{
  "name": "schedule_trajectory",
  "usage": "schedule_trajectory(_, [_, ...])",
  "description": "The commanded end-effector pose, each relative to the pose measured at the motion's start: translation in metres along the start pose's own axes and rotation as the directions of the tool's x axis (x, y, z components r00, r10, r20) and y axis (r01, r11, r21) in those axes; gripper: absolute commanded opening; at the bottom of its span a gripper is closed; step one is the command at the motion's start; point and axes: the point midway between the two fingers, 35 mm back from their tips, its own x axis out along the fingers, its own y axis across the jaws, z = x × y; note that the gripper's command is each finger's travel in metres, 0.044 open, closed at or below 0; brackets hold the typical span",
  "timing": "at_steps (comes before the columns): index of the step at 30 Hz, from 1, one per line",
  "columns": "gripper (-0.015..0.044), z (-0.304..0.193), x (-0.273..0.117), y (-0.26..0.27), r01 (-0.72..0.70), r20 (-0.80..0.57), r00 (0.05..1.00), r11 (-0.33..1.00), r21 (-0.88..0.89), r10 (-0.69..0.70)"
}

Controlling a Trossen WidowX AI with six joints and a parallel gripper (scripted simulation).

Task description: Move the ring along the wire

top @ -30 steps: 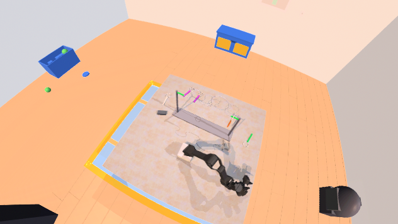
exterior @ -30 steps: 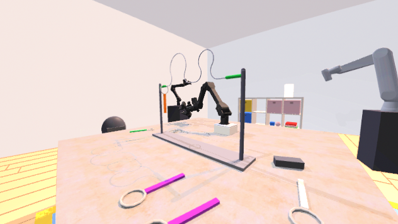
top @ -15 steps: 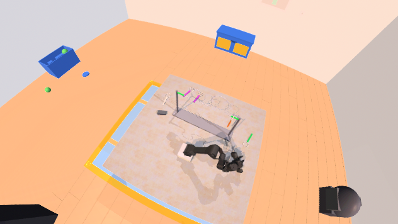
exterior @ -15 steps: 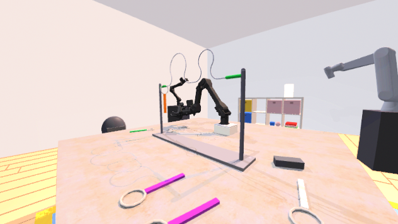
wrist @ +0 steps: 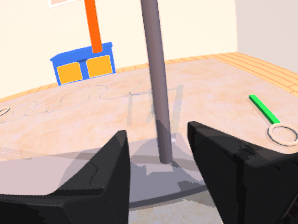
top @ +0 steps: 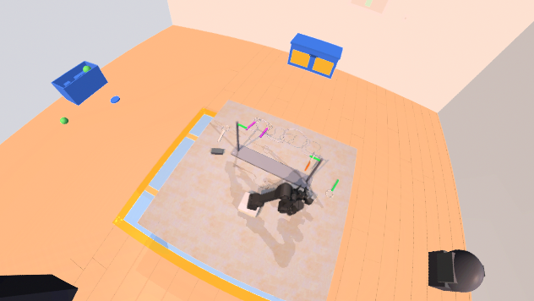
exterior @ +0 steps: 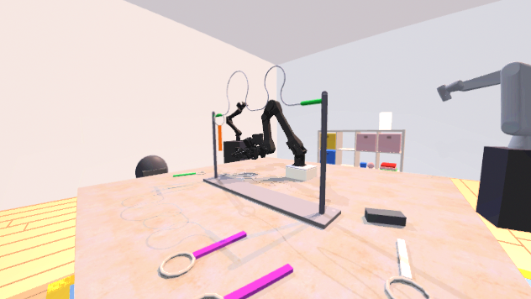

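Note:
The ring (exterior: pixel 219 120) with the orange handle (top: pixel 307 166) (exterior: pixel 219 139) (wrist: pixel 93 27) hangs on the green part (exterior: pixel 217 115) beside one post (top: pixel 313 171) (exterior: pixel 215 147) (wrist: pixel 155 65). The handle points down; the wrist view shows its lower end upper left. The thin grey wire (exterior: pixel 276 66) rises in two tall bends toward the other green part (top: pixel 242 126) (exterior: pixel 311 102) at the far post (top: pixel 237 137) (exterior: pixel 323 155). My gripper (top: pixel 312 194) (exterior: pixel 235 154) (wrist: pixel 157 133) is partly open and empty, low on the robot's side of the stand and below the handle.
The stand's base plate (top: pixel 270 164) (exterior: pixel 269 195) lies below the wire. A green-handled ring (top: pixel 335 186) (wrist: pixel 263 109) lies beyond the near post. Two magenta-handled rings (exterior: pixel 220 244) (exterior: pixel 258 282), a white-handled ring (exterior: pixel 403 258) and a dark block (top: pixel 217 150) (exterior: pixel 385 217) lie around the other end.

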Motion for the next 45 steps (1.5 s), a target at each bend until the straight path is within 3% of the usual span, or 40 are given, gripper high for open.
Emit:
schedule_trajectory(1, [0.016, 0.002, 0.002, 0.032, -0.083, 0.006, 0.996, 0.994, -0.075, 0.084])
schedule_trajectory(8, [0.016, 0.003, 0.003, 0.032, -0.082, 0.006, 0.997, 0.994, -0.075, 0.083])
schedule_trajectory(17, [0.016, 0.053, 0.047, 0.035, -0.052, 0.054, 0.997, 0.998, -0.047, 0.055])
schedule_trajectory(45, [0.016, 0.057, 0.08, 0.034, -0.052, 0.059, 0.997, 0.998, -0.047, 0.054])
